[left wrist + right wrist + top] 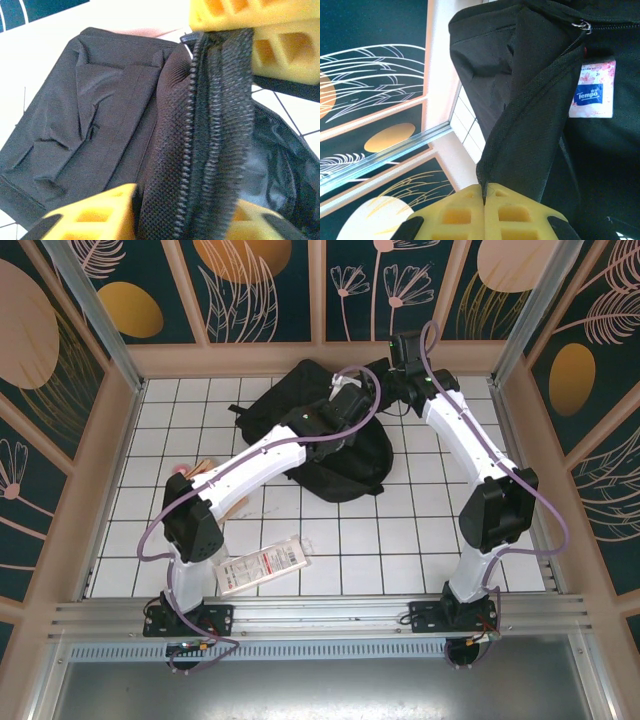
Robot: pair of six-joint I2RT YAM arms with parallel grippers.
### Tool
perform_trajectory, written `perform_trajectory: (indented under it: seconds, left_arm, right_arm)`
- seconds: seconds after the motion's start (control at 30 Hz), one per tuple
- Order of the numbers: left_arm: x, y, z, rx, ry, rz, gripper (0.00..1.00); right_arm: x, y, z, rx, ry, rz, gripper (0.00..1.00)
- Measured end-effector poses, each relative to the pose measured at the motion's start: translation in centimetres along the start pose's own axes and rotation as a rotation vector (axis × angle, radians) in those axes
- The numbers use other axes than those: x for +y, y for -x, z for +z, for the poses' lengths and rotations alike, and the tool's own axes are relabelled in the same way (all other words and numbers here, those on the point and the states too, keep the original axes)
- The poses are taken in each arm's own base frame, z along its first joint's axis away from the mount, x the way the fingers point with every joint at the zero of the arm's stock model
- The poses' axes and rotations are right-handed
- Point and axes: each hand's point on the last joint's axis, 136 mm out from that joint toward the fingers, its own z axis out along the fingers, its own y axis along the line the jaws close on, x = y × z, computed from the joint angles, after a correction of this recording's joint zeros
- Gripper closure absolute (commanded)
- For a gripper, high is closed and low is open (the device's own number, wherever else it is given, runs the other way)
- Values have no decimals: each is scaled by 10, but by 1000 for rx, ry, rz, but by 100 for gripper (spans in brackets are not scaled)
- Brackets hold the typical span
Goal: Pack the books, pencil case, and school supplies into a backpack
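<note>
Left gripper (182, 210): clamping the zipper edge at bottom centre.
Right gripper (484, 195): pinching a black flap, bottom centre.
Backpack (345, 465): lying upper centre, on the table.
Pink little box (592, 90): resting against black fabric, upper right.

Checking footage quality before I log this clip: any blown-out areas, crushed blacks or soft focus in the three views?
Top external: even light, sharp, though the backpack reads as near-featureless black. Left wrist: the table is blown out white; zipper teeth crisp, the left gripper's fingers soft. Right wrist: the pink pack legible, surrounding fabric dark.
</note>
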Motion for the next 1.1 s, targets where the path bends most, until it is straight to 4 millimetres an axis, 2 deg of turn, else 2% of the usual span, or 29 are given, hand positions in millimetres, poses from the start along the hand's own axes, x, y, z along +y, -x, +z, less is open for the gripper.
perform_trajectory:
  seconds: [0.13, 0.23, 0.6, 0.8, 0.93, 1.1]
  left_arm:
    - [0, 5, -7, -9, -17, 7, 86]
    - [0, 7, -10, -11, -33, 11, 100]
    - [-3, 6, -11, 2, -131, 23, 100]
    - [17, 9, -17, -50, -318, -74, 100]
    - [37, 21, -23, -82, -394, -126, 100]
    - [29, 35, -13, -82, -455, -140, 100]
  right_arm:
    - [0, -1, 0, 6, 0, -6, 100]
    - [0, -2, 0, 12, 1, -11, 100]
    - [4, -3, 1, 22, 30, -59, 100]
    - [12, -14, -6, 41, 59, -141, 85]
    - [32, -20, -33, 4, 134, -235, 75]
    - [67, -37, -96, -89, 277, -446, 60]
